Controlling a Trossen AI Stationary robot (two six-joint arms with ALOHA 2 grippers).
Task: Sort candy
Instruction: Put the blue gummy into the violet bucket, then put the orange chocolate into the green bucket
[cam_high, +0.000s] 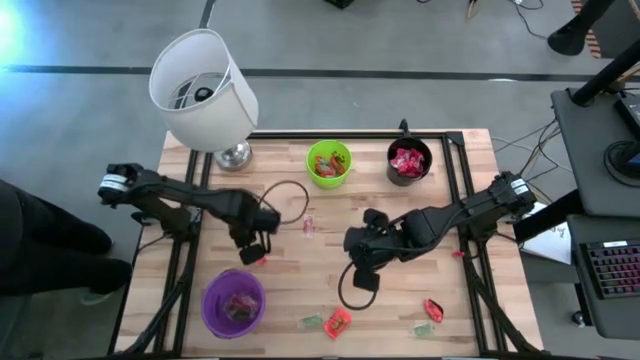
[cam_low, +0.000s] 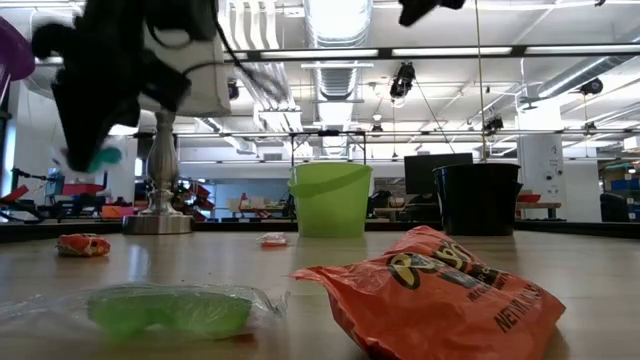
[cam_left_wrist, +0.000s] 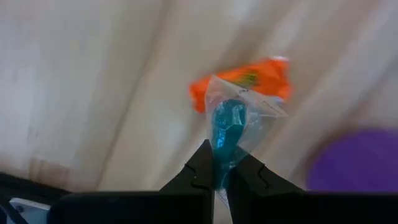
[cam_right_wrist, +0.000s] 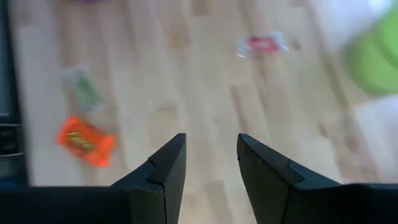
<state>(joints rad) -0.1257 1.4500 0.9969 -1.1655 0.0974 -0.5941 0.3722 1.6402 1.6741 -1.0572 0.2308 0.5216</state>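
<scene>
My left gripper (cam_high: 258, 248) is shut on a blue sweet in a clear wrapper (cam_left_wrist: 229, 127), above the table near the purple cup (cam_high: 233, 303). It also shows in the low view (cam_low: 95, 150), well above the table. An orange candy (cam_left_wrist: 249, 78) lies on the table below it. My right gripper (cam_right_wrist: 211, 158) is open and empty above the middle of the table (cam_high: 357, 250). Loose candies lie on the table: a small pink-red one (cam_high: 308, 225), an orange packet (cam_high: 338, 320), a green one (cam_high: 311, 321), a red one (cam_high: 433, 308) and another green one (cam_high: 424, 327). My left gripper pinches the blue sweet's near end (cam_left_wrist: 221, 163) between its two fingertips. The fingers point down from above. The sweet and its clear wrapper stick out past the fingertips, lifted clear of the table.
A green cup (cam_high: 329, 163) and a black cup (cam_high: 408, 162), both holding candy, stand at the far side. A white-shaded lamp (cam_high: 205, 90) stands at the far left corner. A black frame (cam_high: 455, 190) runs along the table's edges.
</scene>
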